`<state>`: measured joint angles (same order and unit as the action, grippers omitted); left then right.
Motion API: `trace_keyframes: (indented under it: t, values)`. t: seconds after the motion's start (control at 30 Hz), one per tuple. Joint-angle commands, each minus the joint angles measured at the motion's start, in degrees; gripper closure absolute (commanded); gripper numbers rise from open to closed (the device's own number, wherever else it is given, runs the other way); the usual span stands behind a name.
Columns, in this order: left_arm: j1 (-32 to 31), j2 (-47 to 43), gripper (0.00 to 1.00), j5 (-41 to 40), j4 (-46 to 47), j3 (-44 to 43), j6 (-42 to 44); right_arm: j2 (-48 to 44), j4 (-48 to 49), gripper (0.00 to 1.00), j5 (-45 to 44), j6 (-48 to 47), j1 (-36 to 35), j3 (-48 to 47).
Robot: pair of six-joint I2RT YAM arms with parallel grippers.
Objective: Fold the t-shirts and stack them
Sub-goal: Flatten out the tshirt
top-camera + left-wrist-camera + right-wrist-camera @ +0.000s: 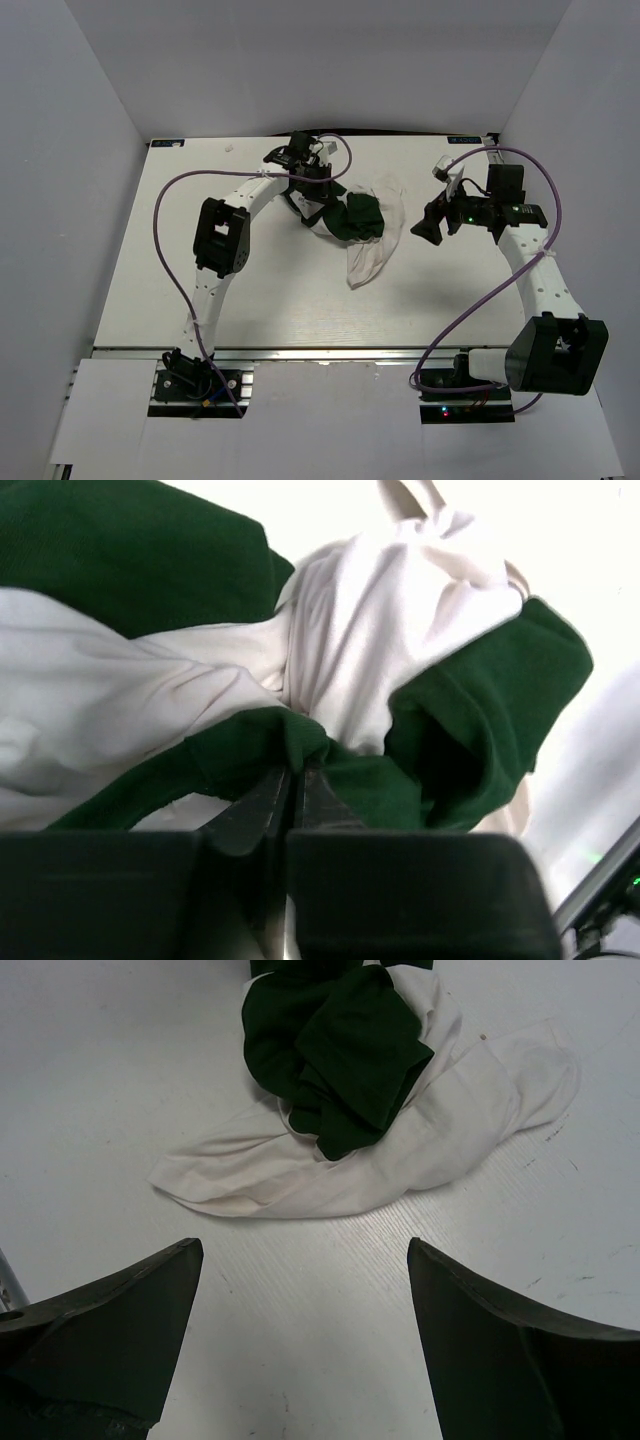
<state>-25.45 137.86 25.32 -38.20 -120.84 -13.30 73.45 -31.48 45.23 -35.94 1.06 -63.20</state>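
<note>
Crumpled t-shirt lies on the table toward its far side. Left gripper jaws clamped on its dark green fold; right gripper jaws wide apart, near it, not touching.

My white wood-grain table sat boxed in by plain pale walls along its far, left and right edges, evenly lit.

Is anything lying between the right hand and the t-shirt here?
Nothing visible. Only bare table separates the open right hand from the crumpled t-shirt; the left hand is shut on its green edge.
</note>
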Motion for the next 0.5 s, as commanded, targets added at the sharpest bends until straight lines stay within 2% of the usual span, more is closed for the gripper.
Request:
trace_keyframes:
  t: [0.0, 0.07, 0.3, 0.47]
  values:
    - [0.1, -2.0, 0.92, 2.4, 1.5, -0.7, -1.8, -1.5, 1.6, 0.11, 1.5, 0.7, 0.3, 0.2]
    - [0.2, -3.3, 1.00, 2.3, 2.7, -0.4, -2.8, -1.6, 1.6, 0.11, 1.6, 0.7, 0.3, 0.3]
    - [2.0, -12.1, 1.00, 1.5, 7.4, 3.8, -6.7, -2.0, 1.6, 0.11, 1.8, 0.7, 0.3, 0.8]
    - [4.9, -25.2, 1.00, -1.8, 12.2, 12.7, -9.2, -2.4, 2.1, 0.11, 2.5, 1.1, 0.3, 1.2]
